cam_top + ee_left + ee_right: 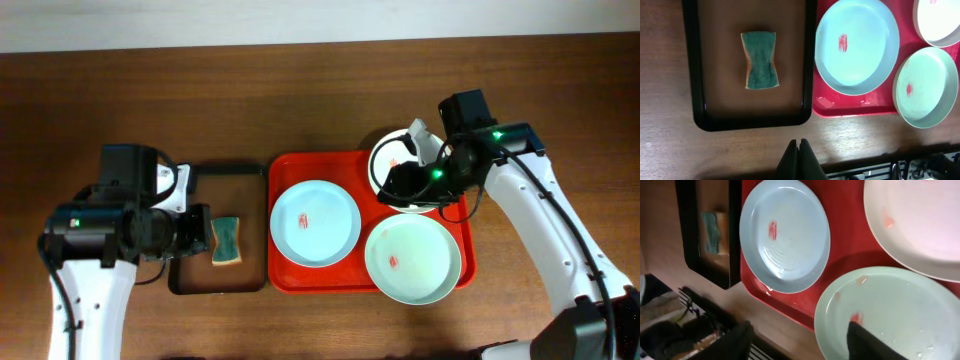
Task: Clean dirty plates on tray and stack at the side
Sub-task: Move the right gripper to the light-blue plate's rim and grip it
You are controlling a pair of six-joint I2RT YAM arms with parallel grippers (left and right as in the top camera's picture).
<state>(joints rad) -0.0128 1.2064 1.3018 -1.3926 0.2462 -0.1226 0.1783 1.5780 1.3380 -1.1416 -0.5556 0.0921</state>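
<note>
Clenched on nothing, the left gripper [799, 145] hovers over the brown wooden table [100, 90], its two dark fingers pressed flat together. Just ahead of it lies the small black-rimmed brown tray [755, 123], and further ahead, in the middle of that tray, sits a green-topped, orange-backed scrubbing sponge [759, 61], untouched.

Across the table, the right gripper [800, 327] hangs with its jaws spread and nothing between them. Beneath it is the large red rectangular plastic tray [345, 165]. In the right wrist view, one of its fingertips shows over the near rim of the round pale green plate [412, 258], though contact cannot be judged. The round white plate [385, 155] lies beyond that finger, and the round pale blue plate [314, 222] lies ahead of the other finger, toward the sponge tray.

All three plates rest flat on the red tray, side by side, none overlapping. Each carries a red smear: clear on the blue and the green, fainter on the white. No plate stands on the table at the side.

By this evidence the task looks barely begun. The sponge has yet to be picked up, no plate looks wiped, and every bit of the cleaning and stacking remains.
</note>
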